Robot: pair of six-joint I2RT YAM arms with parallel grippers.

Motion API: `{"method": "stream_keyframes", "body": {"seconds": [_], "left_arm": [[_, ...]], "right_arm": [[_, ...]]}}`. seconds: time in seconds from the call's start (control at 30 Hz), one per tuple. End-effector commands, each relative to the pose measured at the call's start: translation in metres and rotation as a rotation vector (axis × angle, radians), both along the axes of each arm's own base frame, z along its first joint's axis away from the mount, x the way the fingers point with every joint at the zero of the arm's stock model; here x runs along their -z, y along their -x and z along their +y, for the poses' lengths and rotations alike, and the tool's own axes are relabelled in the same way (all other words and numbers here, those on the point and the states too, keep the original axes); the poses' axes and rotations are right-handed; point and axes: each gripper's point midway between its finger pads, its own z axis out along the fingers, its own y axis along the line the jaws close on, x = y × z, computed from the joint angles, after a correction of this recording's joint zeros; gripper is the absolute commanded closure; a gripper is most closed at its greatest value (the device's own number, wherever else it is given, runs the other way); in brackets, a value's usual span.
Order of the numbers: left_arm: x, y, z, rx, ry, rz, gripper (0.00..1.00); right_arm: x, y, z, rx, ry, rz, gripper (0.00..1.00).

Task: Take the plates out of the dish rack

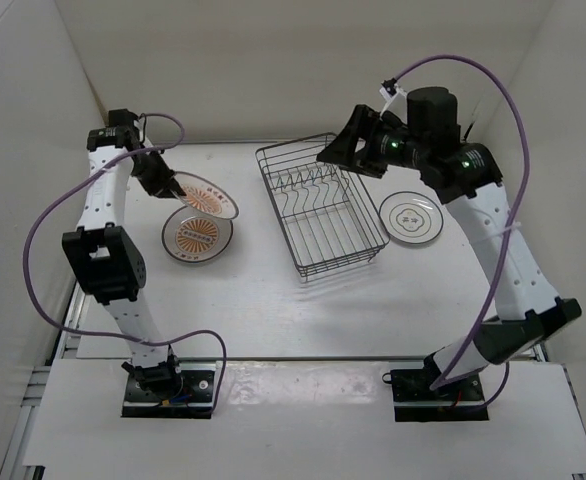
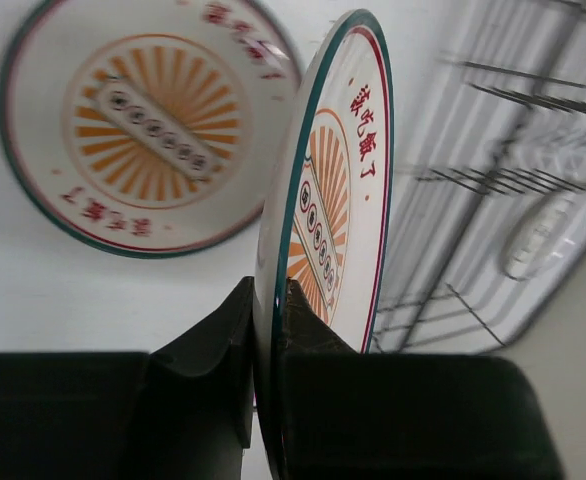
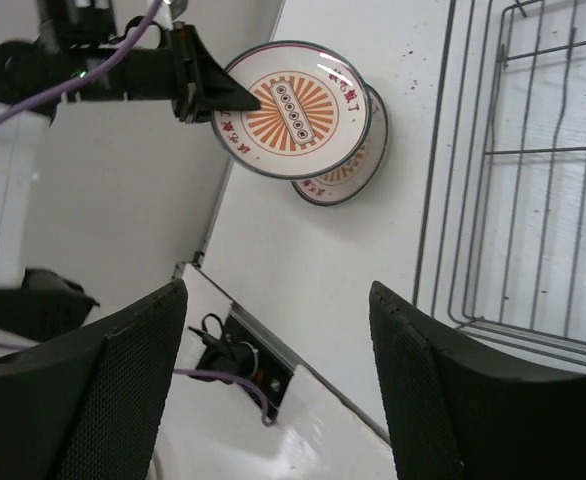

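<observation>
near left edge of white bench [image 1: 253, 310]: round white plate with orange sunburst centre [image 1: 197, 236] flat | mid-bench: dark wire dish rack [image 1: 318, 205] | toward right edge: round white grey-lined plate [image 1: 411, 217] flat | left pincer [image 2: 270, 300] clamped on rim of second sunburst plate [image 2: 328, 200], tilted over first | right pincer [image 3: 276, 290] spread wide, empty, over rack's far end

Walls [image 1: 273, 70]: plain white panels are set behind and at both sides.
Bench [image 1: 263, 310]: a white top is enclosed by them.
Light: even; faint shadows are cast.
</observation>
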Motion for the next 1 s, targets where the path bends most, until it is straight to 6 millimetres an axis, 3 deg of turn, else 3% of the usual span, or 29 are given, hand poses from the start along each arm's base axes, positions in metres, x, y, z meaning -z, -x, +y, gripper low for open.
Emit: {"method": "stream_keyframes", "body": {"seconds": [0.0,0.07,0.1,0.13,0.37,0.4,0.53,0.6,0.63,0.67,0.77,0.8,0.87,0.97], "left_arm": [[0.018,0.007,0.036,0.007,-0.150,0.051,1.00],[0.038,0.010,0.054,-0.031,-0.181,0.120,1.00],[0.043,0.012,0.055,-0.040,-0.170,0.141,1.00],[0.047,0.012,0.061,-0.055,-0.164,0.148,1.00],[0.085,0.016,0.059,-0.005,-0.094,0.213,1.00],[0.087,0.015,0.058,-0.001,-0.086,0.215,0.97],[0.095,0.013,0.044,0.008,0.007,0.224,0.62],[0.101,0.014,0.039,-0.001,0.041,0.243,0.53],[0.102,0.015,0.038,-0.001,0.043,0.250,0.40],[0.102,0.016,0.037,-0.001,0.046,0.254,0.35],[0.108,0.023,0.039,-0.016,0.042,0.293,0.21],[0.111,0.027,0.038,-0.033,0.054,0.317,0.19],[0.117,0.034,0.037,-0.065,0.076,0.361,0.13],[0.118,0.041,0.041,-0.091,0.068,0.399,0.05]], "right_arm": [[-0.015,0.020,-0.029,0.025,0.051,-0.125,0.24],[-0.004,0.020,-0.038,0.050,0.081,-0.127,0.24],[-0.017,0.032,-0.045,0.058,0.068,-0.166,0.22],[-0.009,0.033,-0.048,0.064,0.081,-0.154,0.20],[0.005,0.038,-0.063,0.105,0.104,-0.143,0.17],[0.006,0.035,-0.062,0.105,0.110,-0.137,0.17],[0.009,0.031,-0.061,0.104,0.112,-0.123,0.17],[0.011,0.027,-0.060,0.110,0.113,-0.114,0.25],[0.013,0.028,-0.059,0.107,0.114,-0.111,0.31],[0.014,0.027,-0.060,0.113,0.115,-0.108,0.47],[0.020,0.025,-0.061,0.126,0.124,-0.093,0.68],[0.020,0.026,-0.062,0.128,0.125,-0.094,0.83],[0.029,0.023,-0.061,0.134,0.134,-0.068,1.00],[0.035,0.023,-0.063,0.146,0.134,-0.049,1.00]]}}
